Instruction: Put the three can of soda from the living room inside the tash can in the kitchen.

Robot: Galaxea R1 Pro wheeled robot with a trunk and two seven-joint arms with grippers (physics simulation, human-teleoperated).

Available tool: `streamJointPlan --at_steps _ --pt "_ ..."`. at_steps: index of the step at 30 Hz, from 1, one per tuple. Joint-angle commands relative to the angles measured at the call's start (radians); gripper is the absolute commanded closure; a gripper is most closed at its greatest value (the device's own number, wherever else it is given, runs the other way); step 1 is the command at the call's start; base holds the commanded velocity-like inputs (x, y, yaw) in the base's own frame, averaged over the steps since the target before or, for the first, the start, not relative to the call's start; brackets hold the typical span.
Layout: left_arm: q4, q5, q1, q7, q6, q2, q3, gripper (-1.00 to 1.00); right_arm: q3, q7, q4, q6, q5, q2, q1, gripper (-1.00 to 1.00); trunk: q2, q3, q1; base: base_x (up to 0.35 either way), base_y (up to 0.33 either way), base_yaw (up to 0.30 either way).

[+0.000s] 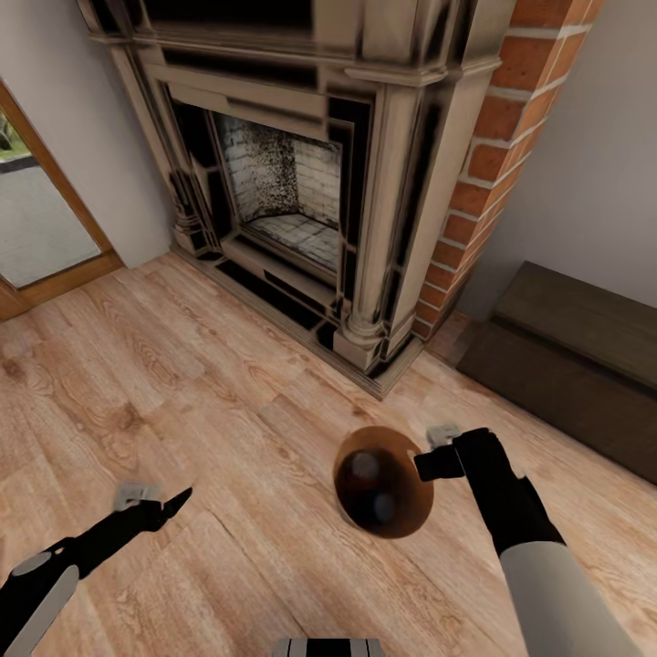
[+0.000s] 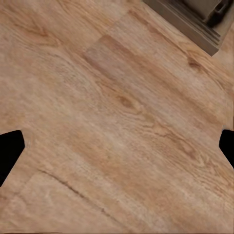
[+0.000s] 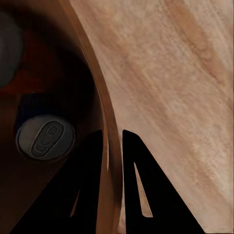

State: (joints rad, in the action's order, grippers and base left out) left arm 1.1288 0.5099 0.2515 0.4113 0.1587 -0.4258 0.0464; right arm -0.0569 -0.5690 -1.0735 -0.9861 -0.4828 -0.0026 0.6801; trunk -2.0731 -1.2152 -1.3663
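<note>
The tash can (image 1: 351, 453) hangs just above the living-room wood floor, tilted so its brown inside faces the head camera. My right gripper (image 1: 431, 464) is shut on its rim, one finger inside and one outside, as the right wrist view shows (image 3: 113, 144). Two cans of soda lie inside, their silvery tops showing (image 1: 365, 467) (image 1: 384, 505). In the right wrist view one can has a blue body and a grey pull-tab top (image 3: 45, 138); another grey top (image 3: 7, 51) sits deeper in. My left gripper (image 1: 172, 504) is open over bare floor (image 2: 117, 146).
A large stone fireplace (image 1: 292, 182) with a red brick chimney side (image 1: 474, 182) stands straight ahead. A dark low bench (image 1: 575, 365) runs along the right wall. A wood-framed glass door (image 1: 36, 219) is at the left. Light plank floor (image 1: 182, 383) lies between them.
</note>
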Motion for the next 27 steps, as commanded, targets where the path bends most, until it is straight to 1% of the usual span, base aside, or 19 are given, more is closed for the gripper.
streamJointPlan --at_steps 1,3,5,8,9,10,11,12,13,14,17,18,19,21,24,25,27 --pt "-0.029 0.0 0.0 -0.003 -0.03 0.004 0.0 -1.0 -0.009 -0.004 0.0 0.004 0.034 -0.002 -0.011 1.0 0.0 0.0 0.0 0.0 0.0 0.0" --pt "-0.056 -0.003 -0.001 -0.005 -0.059 0.007 0.002 -1.0 -0.017 -0.004 0.0 0.028 0.034 -0.004 -0.022 1.0 0.0 0.0 0.0 0.0 0.0 0.0" --pt "-0.066 -0.004 -0.001 -0.006 -0.07 0.009 0.002 -1.0 -0.02 -0.004 0.0 0.043 0.035 -0.005 -0.026 1.0 0.0 0.0 0.0 0.0 0.0 0.0" --pt "-0.084 -0.007 -0.001 -0.009 -0.083 0.012 0.003 -1.0 -0.022 -0.003 0.0 0.086 0.034 -0.006 -0.031 1.0 0.0 0.0 0.0 0.0 0.0 0.0" --pt "-0.097 -0.007 -0.001 -0.009 -0.088 0.013 0.003 -1.0 -0.024 -0.003 0.0 0.129 0.034 -0.007 -0.032 1.0 0.0 0.0 0.0 0.0 0.0 0.0" --pt "-0.105 -0.007 -0.001 -0.009 -0.09 0.013 0.003 -1.0 -0.025 -0.003 0.0 0.154 0.034 -0.007 -0.033 1.0 0.0 0.0 0.0 0.0 0.0 0.0" --pt "-0.119 -0.007 -0.001 -0.01 -0.094 0.014 0.004 -1.0 -0.025 -0.003 -0.001 0.208 0.035 -0.007 -0.037 1.0 0.0 0.0 0.0 0.0 0.0 0.0" --pt "-0.128 -0.007 -0.001 -0.01 -0.097 0.015 0.004 -1.0 -0.025 -0.002 -0.001 0.261 0.035 -0.005 -0.047 1.0 0.0 0.0 0.0 0.0 0.0 0.0" --pt "-0.134 -0.007 -0.001 -0.011 -0.099 0.015 0.004 -1.0 -0.026 -0.002 -0.002 0.287 0.036 -0.005 -0.055 1.0 0.0 0.0 0.0 0.0 0.0 0.0" --pt "-0.146 -0.007 -0.001 -0.011 -0.105 0.017 0.005 -1.0 -0.026 -0.002 -0.003 0.34 0.037 -0.003 -0.069 1.0 0.0 0.0 0.0 0.0 0.0 0.0" --pt "-0.165 -0.007 -0.001 -0.011 -0.123 0.024 0.005 -1.0 -0.027 -0.002 -0.005 0.419 0.039 -0.001 -0.088 1.0 0.0 0.0 0.0 0.0 0.0 0.0" --pt "-0.178 -0.007 -0.002 -0.011 -0.138 0.029 0.005 -1.0 -0.027 -0.002 -0.005 0.474 0.04 0.0 -0.102 1.0 0.0 0.0 0.0 0.0 0.0 0.0" --pt "-0.184 -0.007 -0.002 -0.011 -0.145 0.031 0.005 -1.0 -0.027 -0.002 -0.006 0.501 0.04 0.001 -0.109 1.0 0.0 0.0 0.0 0.0 0.0 0.0" --pt "-0.199 -0.008 -0.002 -0.019 -0.167 0.035 0.005 -1.0 -0.027 -0.001 -0.011 0.586 0.041 0.005 -0.138 1.0 0.0 0.0 0.0 0.0 0.0 0.0" --pt "-0.205 -0.008 -0.002 -0.044 -0.177 0.038 0.006 -1.0 -0.027 0.001 -0.014 0.626 0.044 0.01 -0.158 1.0 0.0 0.0 0.0 0.0 0.0 0.0" --pt "-0.206 -0.008 -0.002 -0.05 -0.178 0.038 0.006 -1.0 -0.027 0.001 -0.014 0.631 0.053 0.012 -0.16 1.0 0.0 0.0 0.0 0.0 0.0 0.0" --pt "-0.208 -0.008 -0.002 -0.061 -0.181 0.039 0.006 -1.0 -0.028 0.002 -0.015 0.642 0.086 0.014 -0.166 1.0 0.0 0.0 0.0 0.0 0.0 0.0"
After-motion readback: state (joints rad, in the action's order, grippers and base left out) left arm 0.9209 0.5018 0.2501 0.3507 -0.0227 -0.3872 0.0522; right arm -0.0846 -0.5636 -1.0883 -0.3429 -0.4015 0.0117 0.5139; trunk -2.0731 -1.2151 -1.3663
